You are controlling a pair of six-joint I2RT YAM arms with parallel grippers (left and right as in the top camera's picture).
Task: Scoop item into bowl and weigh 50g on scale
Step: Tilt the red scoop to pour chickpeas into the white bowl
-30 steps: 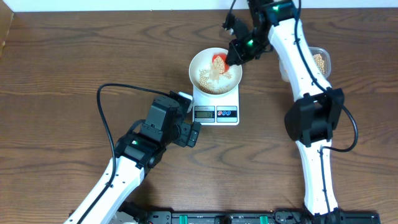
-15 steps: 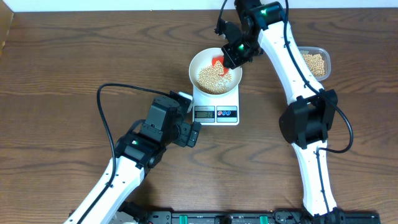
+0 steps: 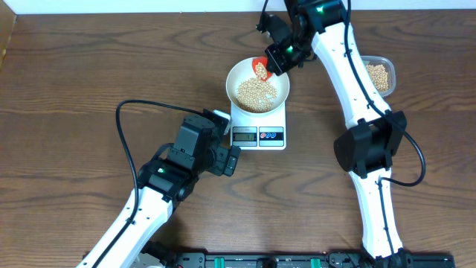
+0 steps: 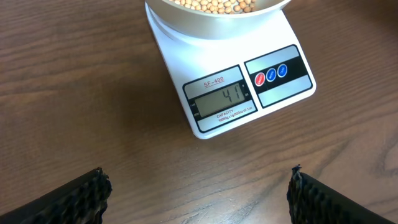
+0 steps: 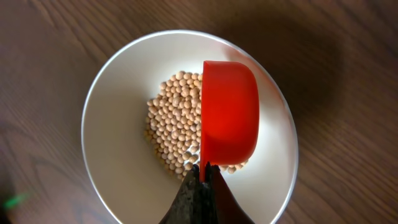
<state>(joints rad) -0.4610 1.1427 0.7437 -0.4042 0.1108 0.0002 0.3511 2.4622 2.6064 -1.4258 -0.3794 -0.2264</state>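
currently in the filling step. pinches the red scoop (image 5: 229, 112) in the right gripper (image 5: 202, 177), tipped above the beans (image 5: 174, 137) in the bowl (image 5: 112, 162) on the scale (image 4: 273, 37). leaves the left gripper (image 4: 199, 199) spread wide, empty, before the scale. reads 41 on the display (image 4: 222, 99). next, probably: add a small top-up from the tub (image 3: 379, 74), slowly.

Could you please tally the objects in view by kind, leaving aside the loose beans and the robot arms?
White bowl: 1
Digital scale: 1
Red scoop: 1
Clear tub: 1
Total: 4
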